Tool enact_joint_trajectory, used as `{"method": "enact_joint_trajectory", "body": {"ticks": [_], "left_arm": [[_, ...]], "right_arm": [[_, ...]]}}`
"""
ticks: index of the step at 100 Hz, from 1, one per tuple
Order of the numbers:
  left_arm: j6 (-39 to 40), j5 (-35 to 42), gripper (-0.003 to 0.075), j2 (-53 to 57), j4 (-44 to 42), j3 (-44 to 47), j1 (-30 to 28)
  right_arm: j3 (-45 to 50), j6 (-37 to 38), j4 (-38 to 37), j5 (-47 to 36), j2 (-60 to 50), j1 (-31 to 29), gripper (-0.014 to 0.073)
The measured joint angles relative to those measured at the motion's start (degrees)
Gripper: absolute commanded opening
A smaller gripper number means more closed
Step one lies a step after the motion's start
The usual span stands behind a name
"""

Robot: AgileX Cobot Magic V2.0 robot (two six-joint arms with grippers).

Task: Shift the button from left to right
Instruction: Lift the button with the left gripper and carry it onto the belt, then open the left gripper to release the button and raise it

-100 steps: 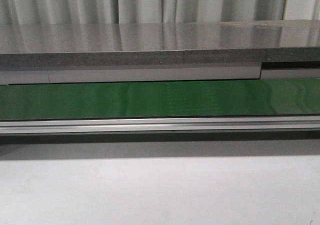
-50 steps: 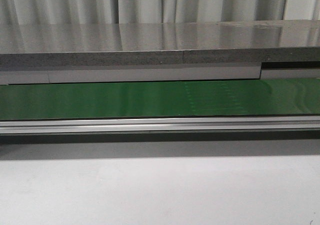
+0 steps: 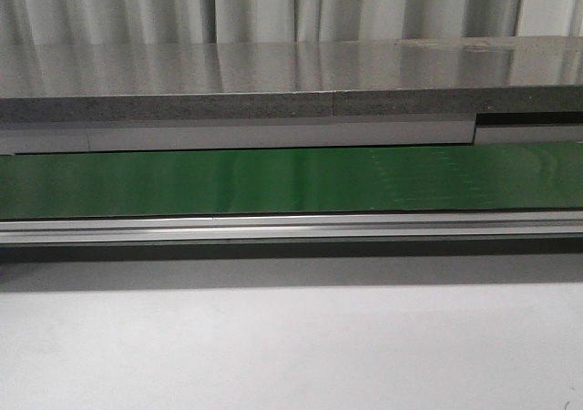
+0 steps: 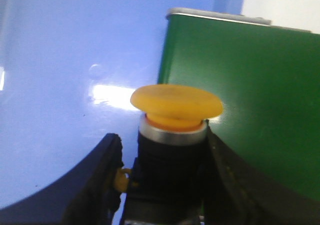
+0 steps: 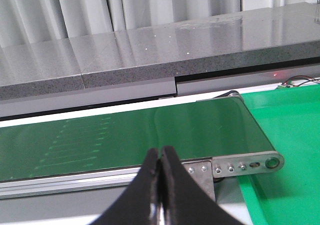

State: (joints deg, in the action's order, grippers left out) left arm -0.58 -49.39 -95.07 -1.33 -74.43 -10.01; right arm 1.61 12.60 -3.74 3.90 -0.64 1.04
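Observation:
In the left wrist view my left gripper (image 4: 160, 150) is shut on the button (image 4: 176, 102). Its round yellow-orange cap sits on a silver ring and a black body held between the two dark fingers (image 4: 102, 175). Behind it lie a blue surface (image 4: 70, 60) and the end of the green conveyor belt (image 4: 250, 95). In the right wrist view my right gripper (image 5: 161, 157) is shut and empty, above the near rail of the belt (image 5: 125, 135) close to its right end. Neither gripper nor the button shows in the front view.
The green belt (image 3: 273, 180) runs left to right across the front view, with an aluminium rail (image 3: 291, 226) in front and a grey stone counter (image 3: 273, 82) behind. A white table surface (image 3: 291, 346) lies near me. A bright green mat (image 5: 290, 130) lies past the belt's right end.
The faint pattern on the green belt has shifted to the right across the front view. Nothing else there has changed.

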Motion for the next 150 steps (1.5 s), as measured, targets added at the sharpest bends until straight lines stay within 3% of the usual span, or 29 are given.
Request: {"method": "enact_joint_trajectory", "body": {"ticks": [53, 62, 79, 87, 119, 150], "left_arm": [[-0.3, -0.9, 0.0119, -6.0, 0.7, 0.0, 3.8], [-0.3, -0.9, 0.0200, -6.0, 0.7, 0.0, 3.8], [-1.4, -0.9, 0.0505, -6.0, 0.8, 0.0, 3.8], [-1.9, -0.9, 0.0575, -6.0, 1.3, 0.0, 3.8], [-3.8, -1.0, 0.0581, -4.6, 3.9, 0.0, 3.8], [-5.1, -0.7, 0.0581, 6.5, 5.9, 0.2, 4.2]], "right_arm": [[0.0, 0.0, 0.0, 0.0, 0.0, 0.0, -0.0067], [0.0, 0.0, 0.0, 0.0, 0.0, 0.0, -0.0067], [0.0, 0.0, 0.0, 0.0, 0.0, 0.0, -0.0067], [0.0, 0.0, 0.0, 0.0, 0.0, 0.0, -0.0067], [0.0, 0.0, 0.0, 0.0, 0.0, 0.0, -0.0067], [0.0, 0.0, 0.0, 0.0, 0.0, 0.0, -0.0067]]}}
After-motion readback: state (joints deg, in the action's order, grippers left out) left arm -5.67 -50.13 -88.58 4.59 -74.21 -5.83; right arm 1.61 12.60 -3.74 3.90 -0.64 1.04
